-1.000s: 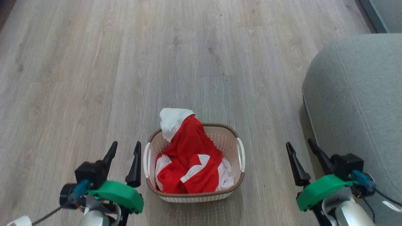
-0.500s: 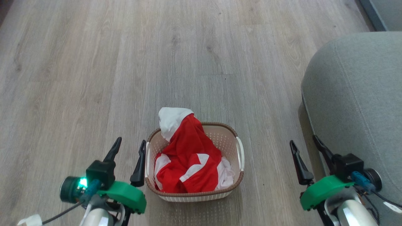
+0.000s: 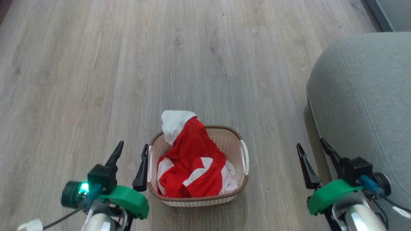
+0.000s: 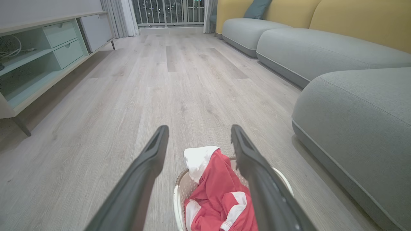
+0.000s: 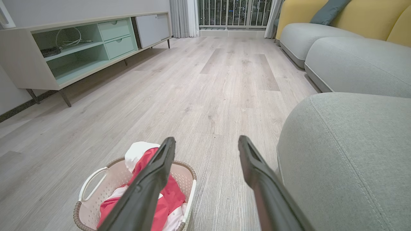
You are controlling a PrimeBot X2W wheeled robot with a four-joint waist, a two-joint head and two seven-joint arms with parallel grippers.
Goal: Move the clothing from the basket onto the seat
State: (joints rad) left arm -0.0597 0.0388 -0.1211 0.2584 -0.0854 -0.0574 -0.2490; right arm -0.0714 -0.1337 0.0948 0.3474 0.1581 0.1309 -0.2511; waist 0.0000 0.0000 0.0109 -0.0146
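Pale grey-brown wood-plank floor ran across the room. On it, front and centre in the head view, stood the small cream plastic basket with perforated sides and a brown woven-look rim. The bright red thin-fabric clothing with white panels lay heaped inside the basket, and a white part rose over the far left rim. The large grey fabric-upholstered seat, with a rounded edge and a stitched seam, stood to the right, apart from the basket.

Noted the left gripper with its two long dark fingers spread wide, holding nothing. Its inner finger was just beside the basket's white left handle; contact could not be told. The right gripper was likewise wide and empty, over the floor between basket and seat and nearer the seat.

Wrist views: a low pale green and white cabinet stood along the left wall, and grey sofa sections with yellow backs beyond the seat.
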